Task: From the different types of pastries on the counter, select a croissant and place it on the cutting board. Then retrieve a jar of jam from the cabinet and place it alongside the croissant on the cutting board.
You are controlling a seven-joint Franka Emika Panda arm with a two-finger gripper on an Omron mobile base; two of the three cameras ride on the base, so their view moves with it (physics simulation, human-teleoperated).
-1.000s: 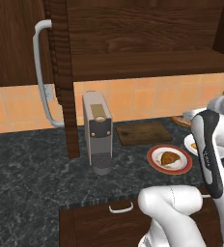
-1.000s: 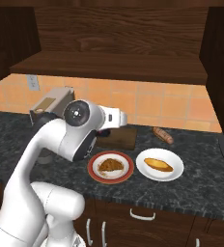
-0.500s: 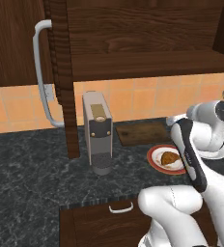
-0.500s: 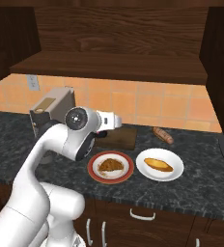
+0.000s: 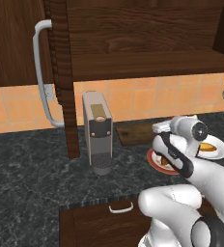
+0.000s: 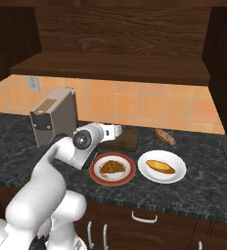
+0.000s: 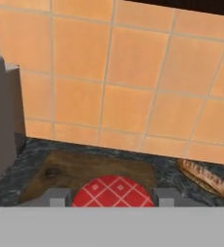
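Observation:
My gripper (image 7: 114, 197) is shut on the jar of jam (image 7: 114, 192); its round red checkered top sits between the two grey fingertips (image 7: 54, 197). The hand (image 6: 109, 132) hovers low over the near edge of the dark brown cutting board (image 7: 95, 167) (image 6: 128, 142) (image 5: 133, 133) on the counter (image 6: 17, 141). In front of the board, the golden-brown croissant (image 6: 111, 167) lies on a red-rimmed plate (image 6: 95, 174). The yellow-orange oblong pastry (image 6: 159, 167) rests on a white plate (image 6: 176, 175). The cabinet (image 5: 143, 58) hangs above with its door open.
A grey coffee machine (image 5: 98, 132) (image 6: 52, 122) stands just left of the board. A brown sausage-like roll (image 7: 206, 178) (image 6: 165, 136) lies to the board's right by the tiled wall. The open cabinet door's long handle (image 5: 40, 72) juts out at the left.
The arm has swung down and leftward, bringing the hand with the jar low over the cutting board. The pastries and plates have not moved.

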